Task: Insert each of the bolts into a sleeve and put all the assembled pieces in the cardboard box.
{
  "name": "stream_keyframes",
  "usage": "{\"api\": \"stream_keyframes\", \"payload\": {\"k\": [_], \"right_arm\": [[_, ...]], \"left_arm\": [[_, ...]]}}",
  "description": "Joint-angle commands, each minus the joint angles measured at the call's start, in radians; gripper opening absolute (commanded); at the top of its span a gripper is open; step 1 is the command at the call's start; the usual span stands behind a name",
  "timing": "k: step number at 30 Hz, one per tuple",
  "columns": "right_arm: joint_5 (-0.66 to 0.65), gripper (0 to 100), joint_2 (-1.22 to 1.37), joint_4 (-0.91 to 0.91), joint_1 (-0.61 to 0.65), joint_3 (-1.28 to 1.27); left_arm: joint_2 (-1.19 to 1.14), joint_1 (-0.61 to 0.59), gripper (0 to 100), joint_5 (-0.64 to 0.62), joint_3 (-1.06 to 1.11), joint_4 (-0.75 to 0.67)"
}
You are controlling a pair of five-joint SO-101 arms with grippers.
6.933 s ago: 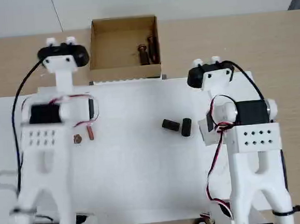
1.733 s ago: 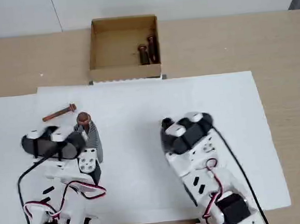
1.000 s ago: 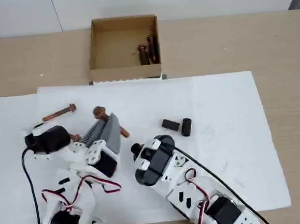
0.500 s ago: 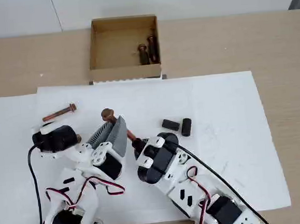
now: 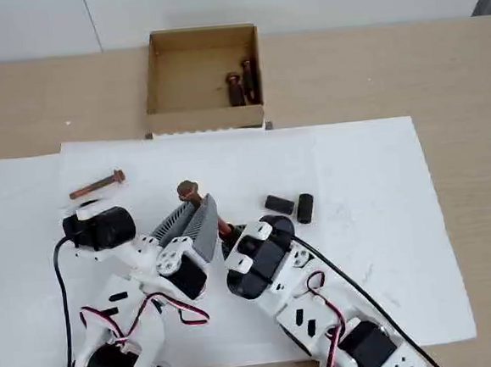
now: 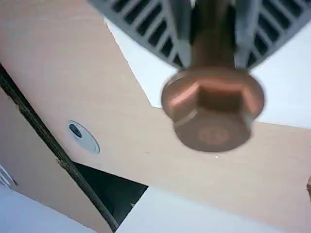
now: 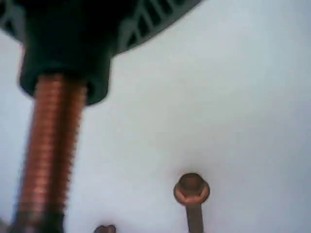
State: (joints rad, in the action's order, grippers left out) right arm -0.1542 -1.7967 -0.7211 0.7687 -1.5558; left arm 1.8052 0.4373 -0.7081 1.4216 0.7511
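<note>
Copper-coloured metal bolt [image 6: 212, 109], so it should be stiff, a bit heavy for its size and smooth enough to twist in a loose grip. Best place to take it looks like the shank right under the hex head. That's where the left fingers [image 6: 146, 29] have it, closed tight on either side. The sleeve [image 7: 63, 63] is a short black tube, probably light and rigid and happy to roll if dropped. It wants a squeeze across its outer wall with the ends left free, and the right fingers [image 7: 155, 17] are clamped on it roughly that way. The bolt's threaded end runs into the bore, but how deep is impossible to tell. All this sits over the white paper [image 5: 376, 224], straight out in front of the cardboard box [image 5: 206, 118] and well apart from it. Both arms are folded low over the worktop [image 5: 458, 73]. The left one has the bolt head aimed toward the box and the right one meets it from the far end, so the two sets of fingers come nearly nose to nose. Two spare sleeves [image 5: 279, 205] lie near them, a touch closer to the box. Another bolt [image 5: 97, 184] lies on the paper out past the box's left side. Two finished pieces [image 5: 242, 82] rest inside the box by its right wall.
</note>
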Motion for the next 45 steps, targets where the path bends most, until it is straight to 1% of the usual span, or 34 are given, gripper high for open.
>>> {"api": "stream_keyframes", "payload": {"k": [1, 7, 9, 12, 16, 19, 28, 31, 34, 38, 42, 45], "right_arm": [[-0.009, 0.2, -0.012, 0.024, 0.001, 0.014], [-0.011, 0.2, -0.012, 0.025, 0.001, 0.031], [-0.011, 0.2, -0.012, 0.033, 0.001, 0.034], [-0.012, 0.2, -0.012, 0.056, 0.001, 0.034], [-0.071, 0.2, -0.012, 0.059, 0.001, 0.032], [-0.078, 0.2, -0.012, 0.059, 0.001, 0.034], [-0.077, 0.2, -0.012, 0.059, -0.001, 0.031], [-0.074, 0.2, -0.012, 0.059, -0.002, 0.025], [-0.066, 0.2, -0.012, 0.059, -0.004, 0.025], [-0.002, 0.2, -0.012, 0.07, -0.051, 0.025], [0.003, 0.2, -0.012, 0.101, -0.064, 0.025], [0.005, 0.2, -0.012, 0.101, -0.062, 0.025]], "left_arm": [[0.006, 0.028, 0, -0.005, -0.008, -0.009], [0.006, 0.026, 0, -0.005, -0.005, 0.06], [0.009, 0.021, 0, -0.002, 0.018, 0.051], [0.009, 0.021, 0, 0.04, 0.056, 0.025], [0.009, 0.025, 0, 0.046, 0.073, -0.008], [0.009, 0.031, 0, 0.046, 0.074, -0.005], [0.009, 0.031, 0, 0.048, 0.07, 0.11], [0.011, 0.031, 0, 0.048, 0.061, 0.089], [0.011, 0.029, 0, 0.043, 0.056, 0.017], [0.011, 0.028, 0, 0.043, 0.059, -0.068], [0.011, 0.031, 0, 0.043, 0.094, -0.104], [0.011, 0.032, 0, 0.043, 0.125, -0.103]]}}
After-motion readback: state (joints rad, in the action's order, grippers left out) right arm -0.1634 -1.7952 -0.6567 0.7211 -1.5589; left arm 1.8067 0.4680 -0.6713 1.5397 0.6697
